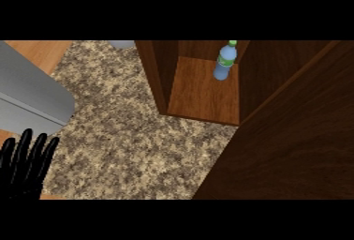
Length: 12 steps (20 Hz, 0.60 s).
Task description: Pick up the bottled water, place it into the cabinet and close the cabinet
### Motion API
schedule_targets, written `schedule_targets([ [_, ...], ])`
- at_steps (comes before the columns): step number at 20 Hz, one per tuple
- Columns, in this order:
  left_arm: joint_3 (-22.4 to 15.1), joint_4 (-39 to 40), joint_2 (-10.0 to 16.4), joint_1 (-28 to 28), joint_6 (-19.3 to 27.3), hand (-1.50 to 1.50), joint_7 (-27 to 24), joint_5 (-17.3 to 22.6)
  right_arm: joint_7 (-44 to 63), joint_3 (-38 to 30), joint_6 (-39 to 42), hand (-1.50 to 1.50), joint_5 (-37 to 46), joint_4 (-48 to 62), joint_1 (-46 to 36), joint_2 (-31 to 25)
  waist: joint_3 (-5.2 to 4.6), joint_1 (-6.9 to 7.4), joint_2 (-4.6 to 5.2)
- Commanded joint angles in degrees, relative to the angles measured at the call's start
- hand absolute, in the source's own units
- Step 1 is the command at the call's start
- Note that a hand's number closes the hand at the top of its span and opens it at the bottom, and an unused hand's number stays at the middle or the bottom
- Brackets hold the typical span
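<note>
The water bottle [224, 61], clear blue with a green label and green cap, stands upright on the floor of the open wooden cabinet [200, 93] at the upper middle of the head view. The cabinet's dark wooden door [290, 140] swings out toward me and fills the right side of the view. My left hand [26, 161] rests at the lower left edge, fingers straight and pointing up, far from the bottle. No right hand shows; the door covers that side.
A speckled granite counter [131, 136] spreads across the middle. A grey metal appliance or sink edge [31, 93] lies at the left. A small grey object [123, 44] peeks in at the top edge.
</note>
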Motion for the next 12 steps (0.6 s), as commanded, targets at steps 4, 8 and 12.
schedule_targets([
  [4, 0.8, 1.2, 1.2, 0.4, -2.9, -1.50, -0.4, 0.7, 3.9, 0.8, -8.2, 1.50, -9.0, 11.3, -2.7, 8.4, 0.10, 0.79, 0.13],
  [8, 1.5, 1.0, 0.6, 1.7, -1.6, -1.50, -0.8, 0.8, -0.3, -5.6, -13.1, 1.50, -8.1, 8.6, -0.6, 8.4, 0.27, -1.28, -0.45],
  [12, 2.4, 0.2, 0.7, 1.7, -1.4, -1.50, -0.9, 1.2, -2.4, -10.3, -16.7, 1.50, -7.3, 8.6, 1.4, 8.4, 0.38, -2.74, -0.38],
])
